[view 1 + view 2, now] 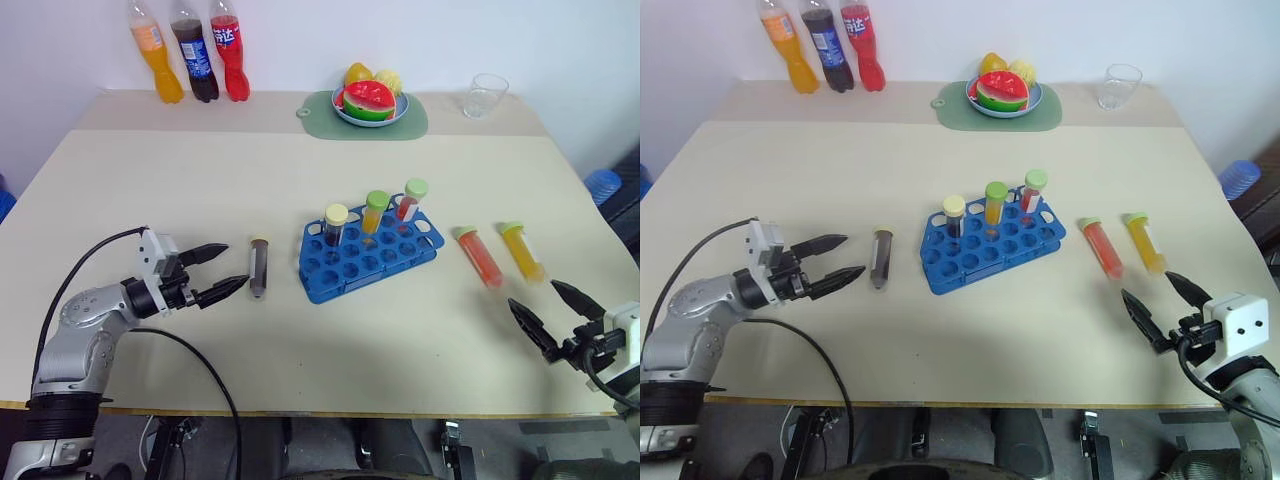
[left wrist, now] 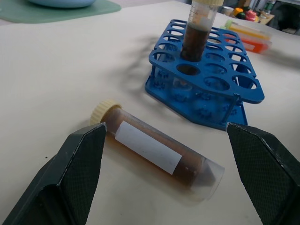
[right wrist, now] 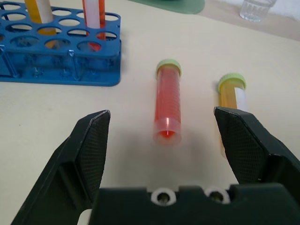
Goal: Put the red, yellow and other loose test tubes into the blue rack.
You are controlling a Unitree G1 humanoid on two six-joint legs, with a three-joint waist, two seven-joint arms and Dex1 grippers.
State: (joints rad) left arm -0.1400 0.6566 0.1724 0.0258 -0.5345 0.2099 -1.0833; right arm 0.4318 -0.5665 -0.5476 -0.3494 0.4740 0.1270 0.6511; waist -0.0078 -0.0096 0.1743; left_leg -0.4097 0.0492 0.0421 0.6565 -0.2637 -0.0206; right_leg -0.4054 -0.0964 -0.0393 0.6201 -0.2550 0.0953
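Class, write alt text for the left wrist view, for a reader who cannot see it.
A brown tube with a cream cap lies on the table, between the open left gripper's black fingers. Beyond it stands the blue rack, with another brown tube upright in one hole.

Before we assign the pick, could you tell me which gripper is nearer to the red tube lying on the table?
Right. The open right gripper sits just short of the red tube; the open left gripper is left of the rack, beside the brown tube.
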